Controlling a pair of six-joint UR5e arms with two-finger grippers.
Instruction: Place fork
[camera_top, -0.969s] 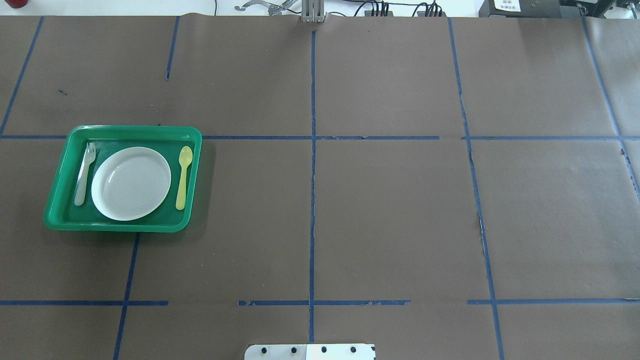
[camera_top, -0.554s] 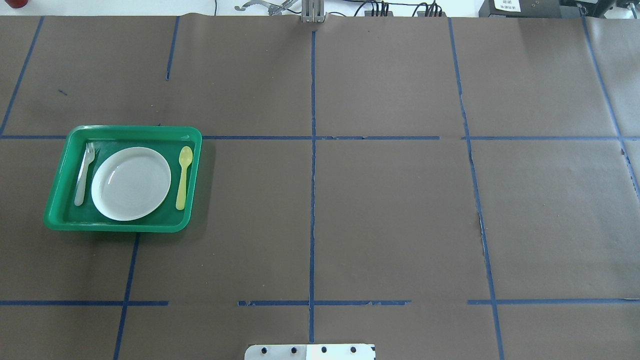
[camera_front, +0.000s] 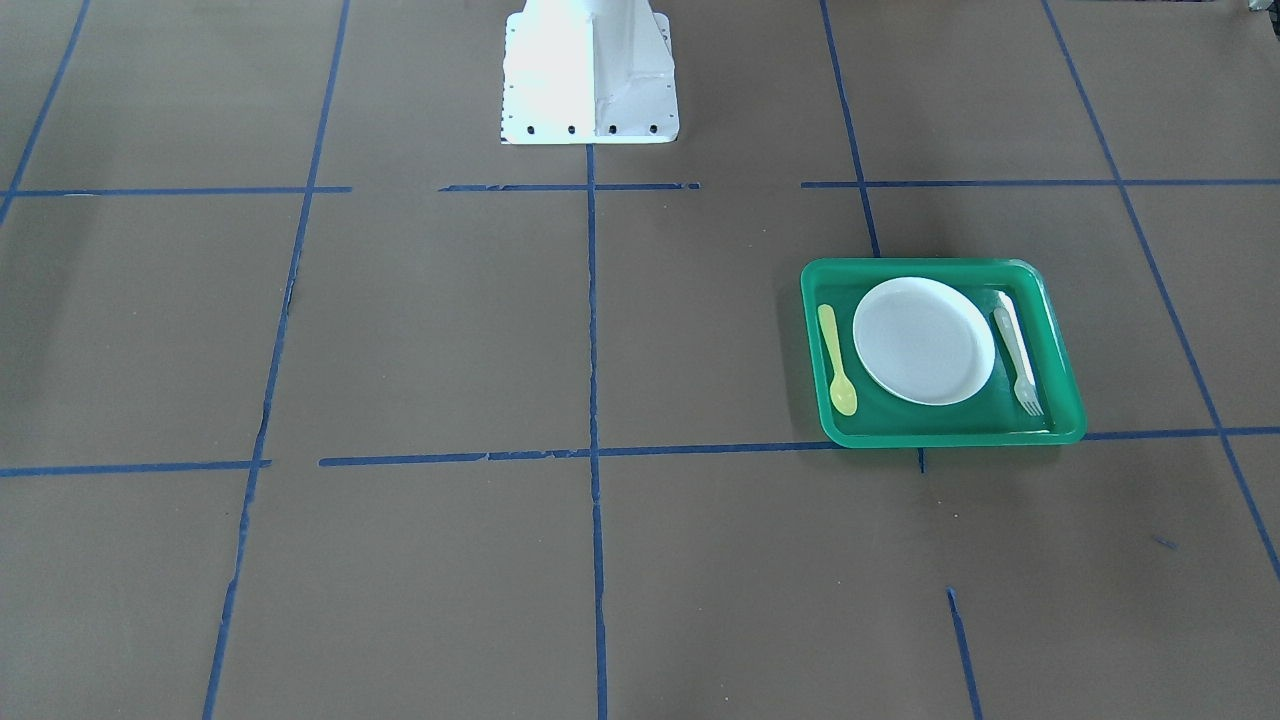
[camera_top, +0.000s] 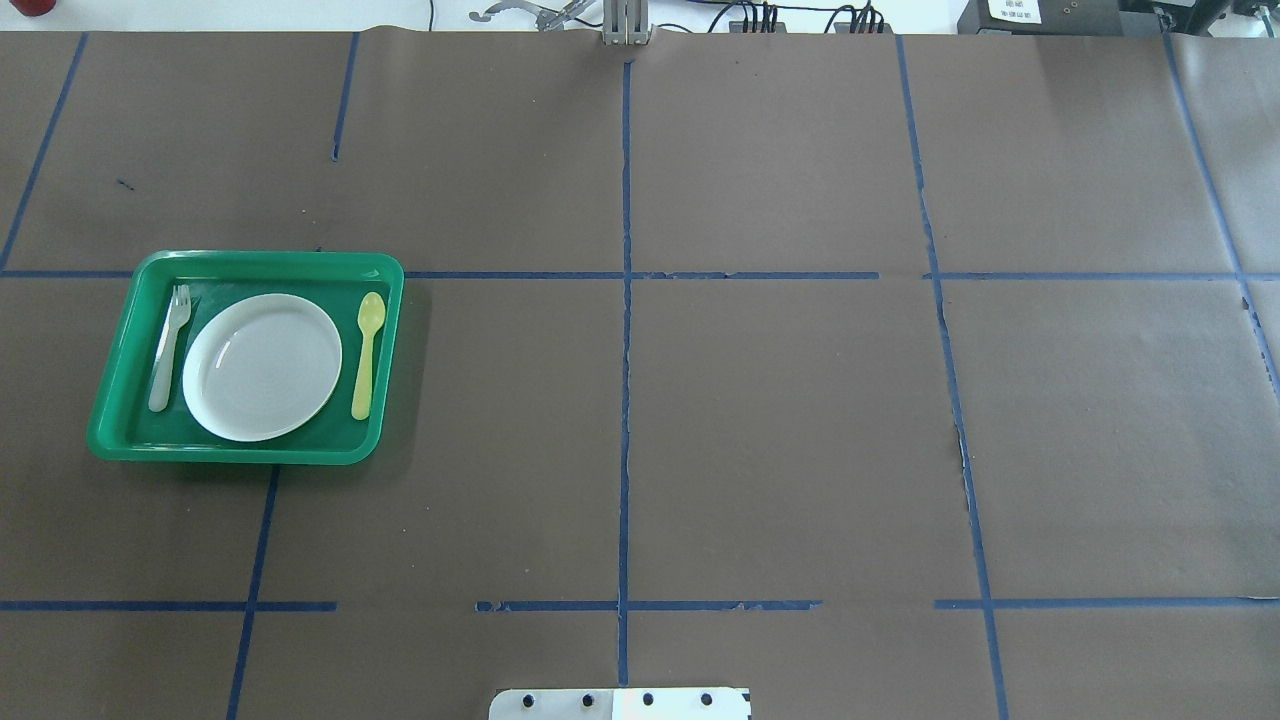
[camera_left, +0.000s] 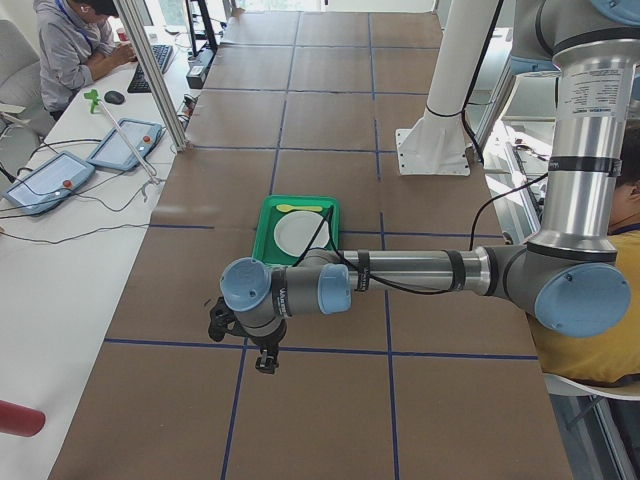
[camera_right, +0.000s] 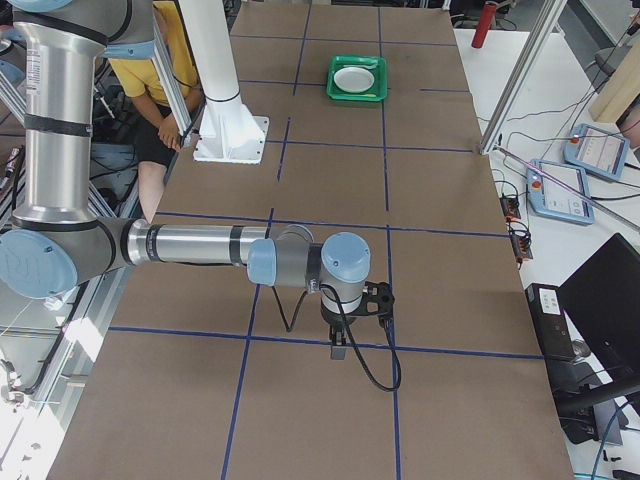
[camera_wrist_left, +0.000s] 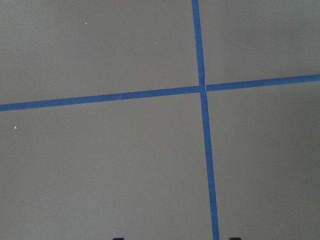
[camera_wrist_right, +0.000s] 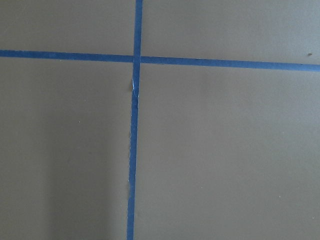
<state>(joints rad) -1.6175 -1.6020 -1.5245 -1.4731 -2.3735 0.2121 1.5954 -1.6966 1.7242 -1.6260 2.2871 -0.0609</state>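
Front-facing view: a pale translucent fork (camera_front: 1017, 360) lay flat in a glossy green tray (camera_front: 930, 437), just beside a round white plate (camera_front: 923, 340). Overhead view: the fork (camera_top: 168, 350) was left of the plate. Only the side views showed the left gripper (camera_left: 262, 358) and right gripper (camera_right: 338, 350), above matte brown tabletop (camera_left: 310, 420) well apart from the tray. Both grippers were spread, not pressed together.

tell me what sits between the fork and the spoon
The white plate lies between the fork and the yellow spoon, all inside the green tray; the overhead view shows it.

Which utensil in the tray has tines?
The pale grey fork, left of the plate in the overhead view; the yellow-green spoon has a bowl.
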